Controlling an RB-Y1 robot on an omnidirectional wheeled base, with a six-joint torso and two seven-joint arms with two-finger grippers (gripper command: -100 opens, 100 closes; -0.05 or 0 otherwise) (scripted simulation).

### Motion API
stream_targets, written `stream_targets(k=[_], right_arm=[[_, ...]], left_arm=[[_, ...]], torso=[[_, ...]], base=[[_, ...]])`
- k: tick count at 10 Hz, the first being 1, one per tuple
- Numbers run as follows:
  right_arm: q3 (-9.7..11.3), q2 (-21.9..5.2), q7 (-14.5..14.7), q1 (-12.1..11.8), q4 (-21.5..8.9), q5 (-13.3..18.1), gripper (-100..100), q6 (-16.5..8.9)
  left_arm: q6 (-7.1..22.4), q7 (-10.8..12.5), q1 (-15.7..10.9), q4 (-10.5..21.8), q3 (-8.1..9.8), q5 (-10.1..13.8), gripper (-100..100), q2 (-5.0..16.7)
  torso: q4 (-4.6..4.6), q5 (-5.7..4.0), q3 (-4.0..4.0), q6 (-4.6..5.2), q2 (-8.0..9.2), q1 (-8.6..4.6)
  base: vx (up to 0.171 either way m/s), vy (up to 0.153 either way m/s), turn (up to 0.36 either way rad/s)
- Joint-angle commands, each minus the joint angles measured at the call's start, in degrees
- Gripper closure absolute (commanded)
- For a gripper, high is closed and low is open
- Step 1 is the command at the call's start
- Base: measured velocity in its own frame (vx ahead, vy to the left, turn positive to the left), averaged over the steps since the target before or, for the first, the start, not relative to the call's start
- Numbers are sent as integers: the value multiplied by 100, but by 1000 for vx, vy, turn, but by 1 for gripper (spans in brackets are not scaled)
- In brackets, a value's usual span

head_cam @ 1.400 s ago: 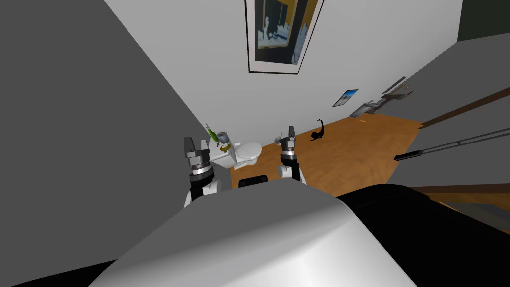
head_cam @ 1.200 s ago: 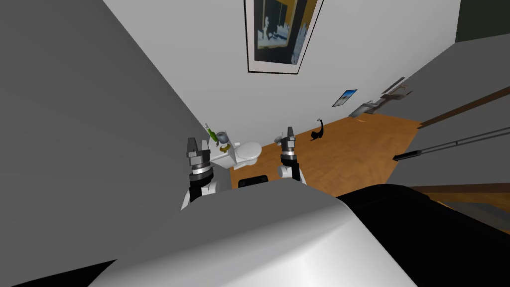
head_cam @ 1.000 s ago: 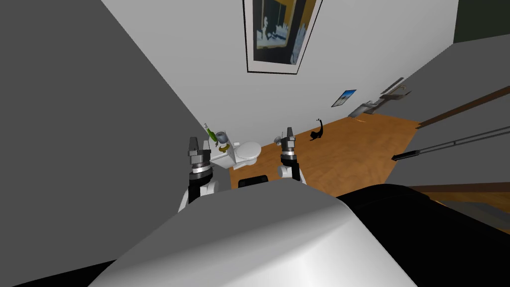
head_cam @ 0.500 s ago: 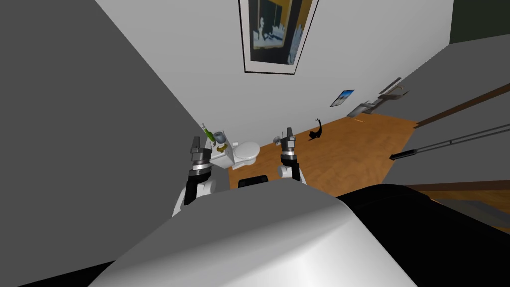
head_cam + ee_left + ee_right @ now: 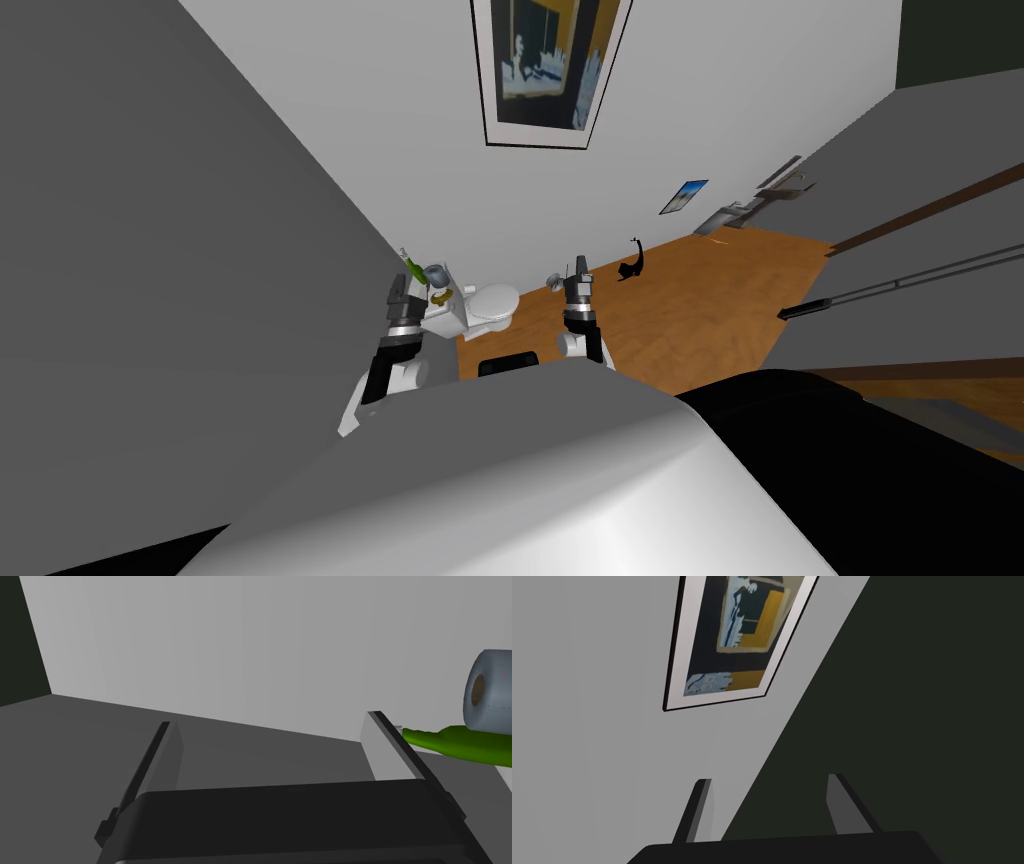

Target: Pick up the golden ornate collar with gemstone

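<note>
**Two open grippers, one collar waiting on the toilet tank**

Two things crowd the golden collar [image 5: 441,296]. It lies flat on top of the white toilet tank [image 5: 452,320], with a green bottle [image 5: 410,267] and a grey roll [image 5: 435,272] just behind it. The left gripper [image 5: 398,292] is beside the tank, close to the grey wall, and is probably the working arm because it is nearest. Its fingers are spread wide with nothing between them, which suits straddling a low ring from above. In the left wrist view the bottle's neck sits just past one finger. The gripper therefore seems aimed behind the collar and would have to tip down and come toward the tank's front. The right gripper [image 5: 578,268] is raised over the wooden floor [image 5: 700,300], apart from the toilet. Its fingers are also spread and empty, and it looks parked out of the way.
</note>
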State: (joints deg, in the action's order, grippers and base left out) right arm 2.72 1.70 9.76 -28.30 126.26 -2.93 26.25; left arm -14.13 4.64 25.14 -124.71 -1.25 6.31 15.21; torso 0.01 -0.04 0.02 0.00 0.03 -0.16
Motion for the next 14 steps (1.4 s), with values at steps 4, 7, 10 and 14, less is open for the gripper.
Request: stream_targets(k=[4, 7, 10, 14], right_arm=[[0, 0, 0, 0, 0, 0, 0, 0], [0, 0, 0, 0, 0, 0, 0, 0], [0, 0, 0, 0, 0, 0, 0, 0], [0, 0, 0, 0, 0, 0, 0, 0]], left_arm=[[625, 276, -150, 74, 67, 334, -100, 284], [1106, 537, -305, 173, 110, 649, -100, 556], [1445, 672, -389, 230, 124, 808, -100, 694], [2004, 949, -574, 364, 135, 1127, -100, 970]], torso=[[-1, 1, -1, 0, -2, 3], [-1, 1, -2, 0, -3, 6], [-1, 1, -2, 0, -3, 5], [-1, 2, -3, 0, -5, 9]], base=[[-6, -37, -7], [-4, -33, -7], [-4, -28, -6], [1, -22, -7]])
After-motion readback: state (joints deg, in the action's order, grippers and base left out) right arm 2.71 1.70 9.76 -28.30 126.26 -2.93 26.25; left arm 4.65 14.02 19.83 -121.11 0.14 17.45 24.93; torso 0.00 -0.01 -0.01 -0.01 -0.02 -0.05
